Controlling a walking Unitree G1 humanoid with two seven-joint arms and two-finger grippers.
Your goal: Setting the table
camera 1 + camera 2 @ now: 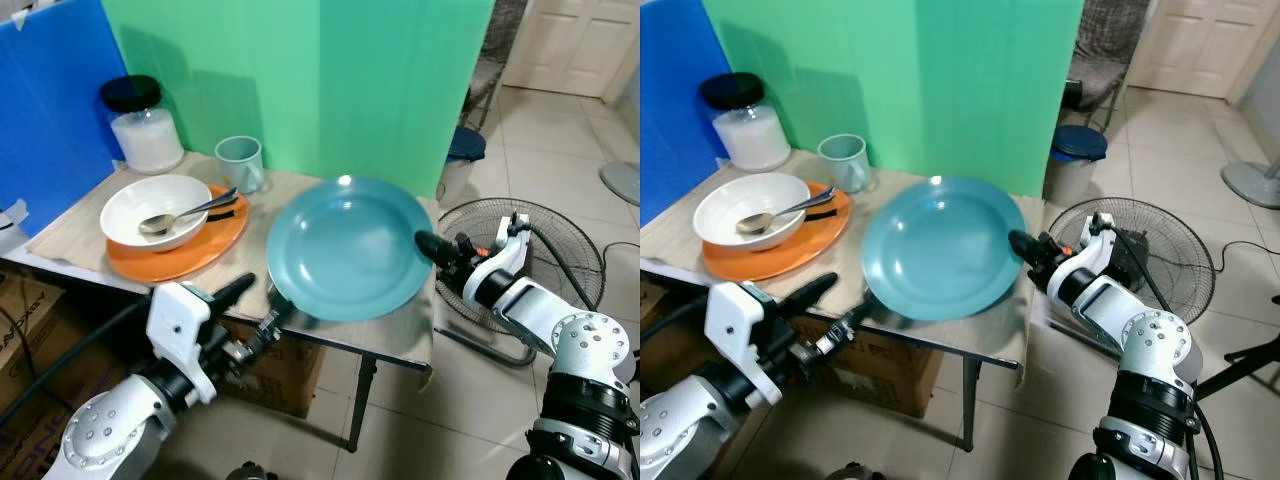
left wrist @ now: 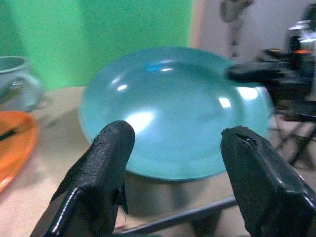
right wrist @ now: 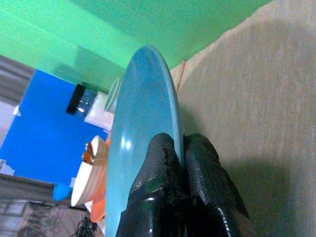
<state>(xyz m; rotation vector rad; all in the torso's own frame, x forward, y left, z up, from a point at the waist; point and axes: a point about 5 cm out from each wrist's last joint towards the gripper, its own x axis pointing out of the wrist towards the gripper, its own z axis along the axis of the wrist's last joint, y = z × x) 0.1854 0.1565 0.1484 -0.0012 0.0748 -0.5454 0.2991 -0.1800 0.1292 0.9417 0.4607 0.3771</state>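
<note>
Left eye view: the right gripper (image 1: pixel 428 247) pinches the rim of the teal plate (image 1: pixel 347 247), holding it just above the table (image 1: pixel 80 232), beside the orange plate (image 1: pixel 185 252). The left gripper (image 1: pixel 250 315), its fingers spread and holding nothing, hovers at the teal plate's near edge. On the orange plate a white bowl (image 1: pixel 155 208) with a spoon (image 1: pixel 180 216) is already set, with a mug (image 1: pixel 241 161) behind; the teal plate is yet to be laid down, I judge.
</note>
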